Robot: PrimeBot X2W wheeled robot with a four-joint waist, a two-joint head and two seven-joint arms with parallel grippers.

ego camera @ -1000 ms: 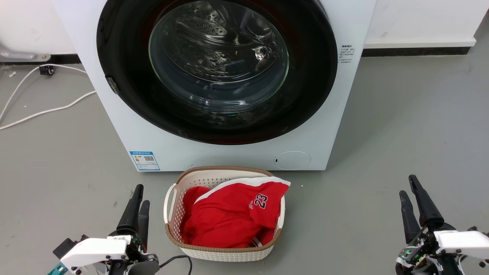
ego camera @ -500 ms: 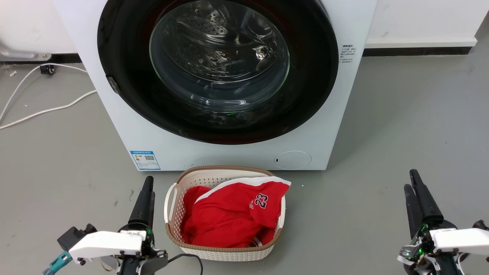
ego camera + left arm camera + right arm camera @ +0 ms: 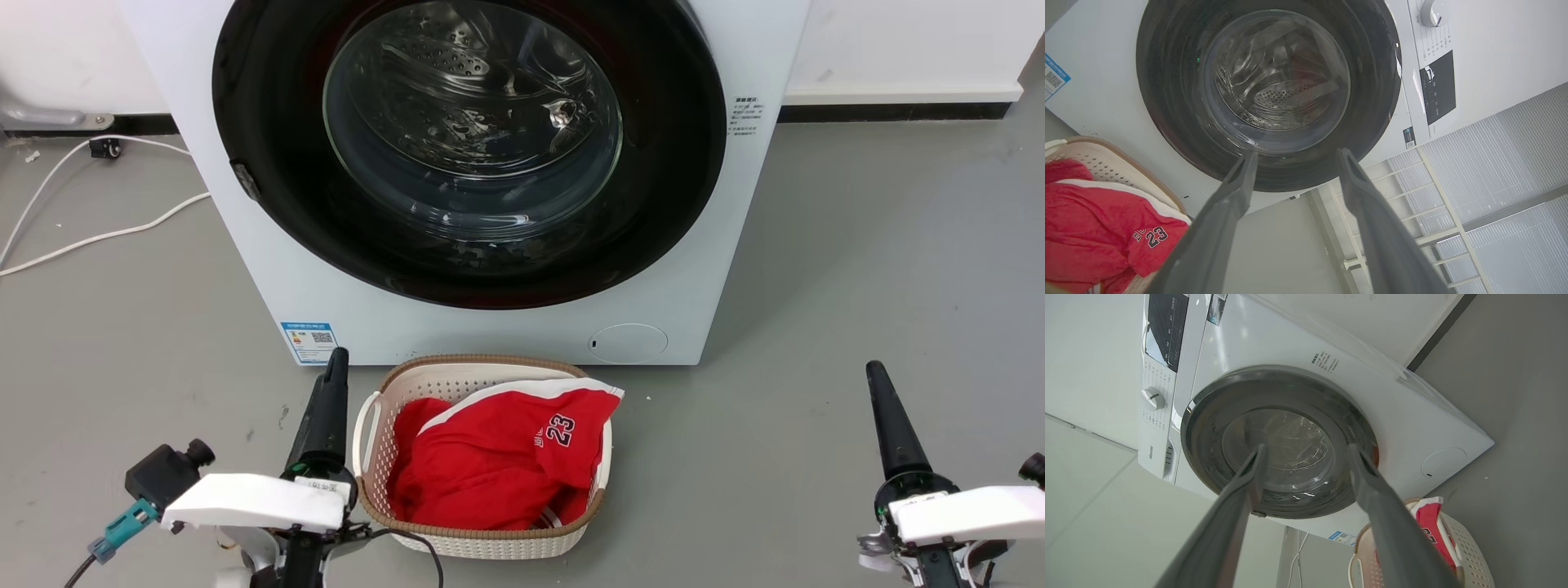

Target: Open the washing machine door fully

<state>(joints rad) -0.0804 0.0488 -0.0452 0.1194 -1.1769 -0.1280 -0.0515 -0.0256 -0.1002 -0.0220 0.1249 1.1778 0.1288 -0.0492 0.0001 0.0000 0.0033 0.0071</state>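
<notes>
I'm seeing the door (image 3: 469, 155) sitting shut, flush on the washer (image 3: 702, 286) front at 12 o'clock in my head view. The left gripper (image 3: 335, 363) is hanging at 7 o'clock just beside the basket (image 3: 482, 541), the right gripper (image 3: 875, 371) at 4 o'clock, well apart from it. Both wrist cams are showing them wide open, gripping nothing.
</notes>
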